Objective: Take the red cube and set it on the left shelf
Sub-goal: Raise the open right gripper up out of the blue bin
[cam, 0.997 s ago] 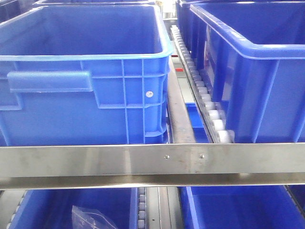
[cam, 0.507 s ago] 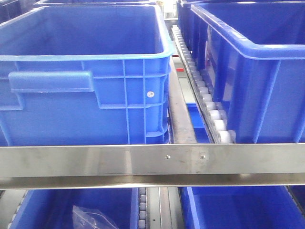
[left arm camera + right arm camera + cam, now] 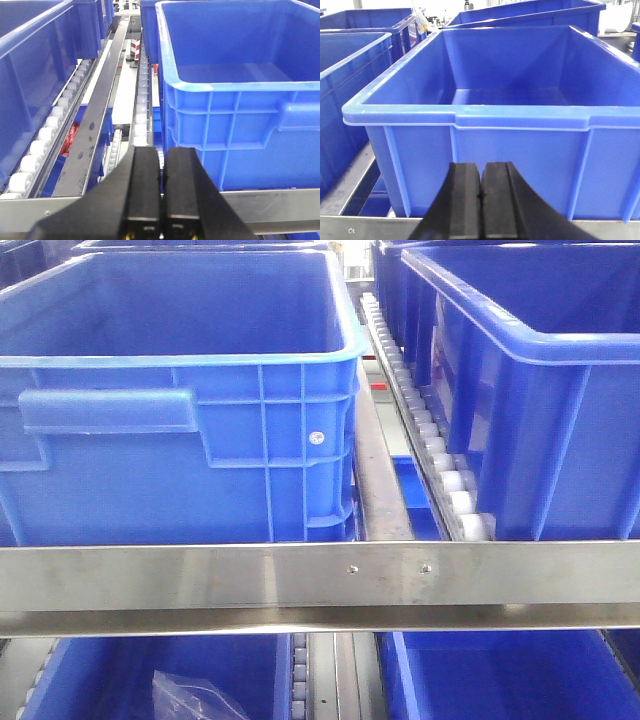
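The shelf is a stainless-steel rack with a flat screwed front rail [image 3: 300, 575], a track of white rollers [image 3: 430, 435] and large blue bins [image 3: 180, 390]. No red cube shows in any view. My left gripper [image 3: 161, 152] is shut and empty, just in front of the rail [image 3: 280, 202], beside a blue bin [image 3: 240, 100]. My right gripper [image 3: 481, 167] is shut and empty, close in front of another blue bin [image 3: 510, 95]. Neither gripper shows in the front view.
A second blue bin [image 3: 530, 370] stands right of the rollers. Lower-tier bins sit under the rail, one holding a clear plastic bag [image 3: 190, 695]. Something red [image 3: 70, 137] lies below the roller track in the left wrist view. A steel divider [image 3: 375, 475] runs between the bins.
The front view has shifted very slightly; the bins and rail appear a touch to the right. Nothing else has moved.
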